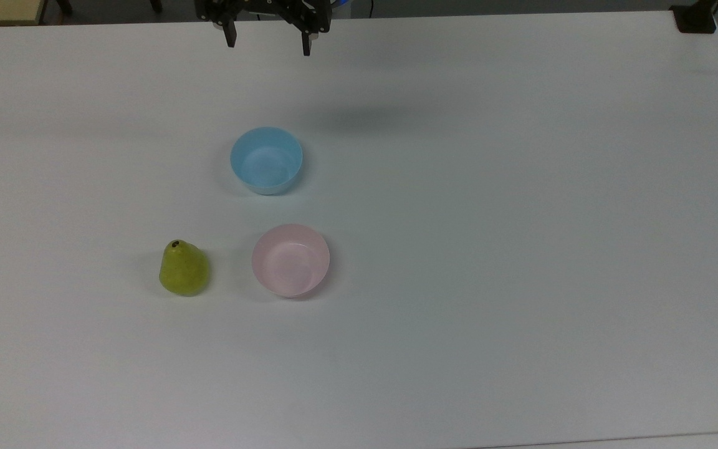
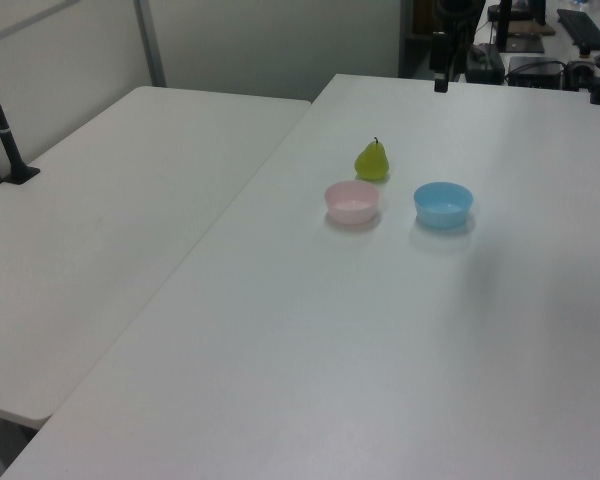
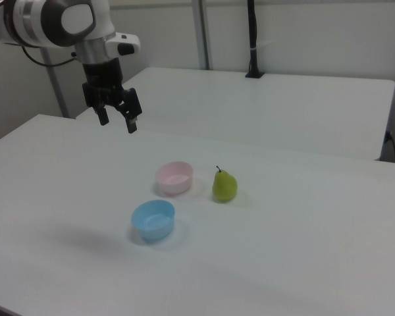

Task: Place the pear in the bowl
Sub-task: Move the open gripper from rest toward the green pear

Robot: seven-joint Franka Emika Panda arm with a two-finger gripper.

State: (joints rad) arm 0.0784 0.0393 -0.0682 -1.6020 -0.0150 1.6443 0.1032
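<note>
A yellow-green pear (image 1: 184,269) (image 2: 372,160) (image 3: 224,185) stands upright on the white table, stem up. Just to its right in the top view sits the pale pink bowl (image 1: 291,260) (image 2: 352,201) (image 3: 174,178), with nothing in it. My gripper (image 1: 268,38) (image 3: 117,120) hangs high above the table's far edge in the top view, well away from both. Its fingers are spread wide and hold nothing.
A light blue bowl (image 1: 267,159) (image 2: 443,203) (image 3: 153,220) stands beyond the pink one in the top view, between it and the gripper. A second white table (image 2: 100,220) adjoins on the left view's left, with a black post (image 2: 5,125).
</note>
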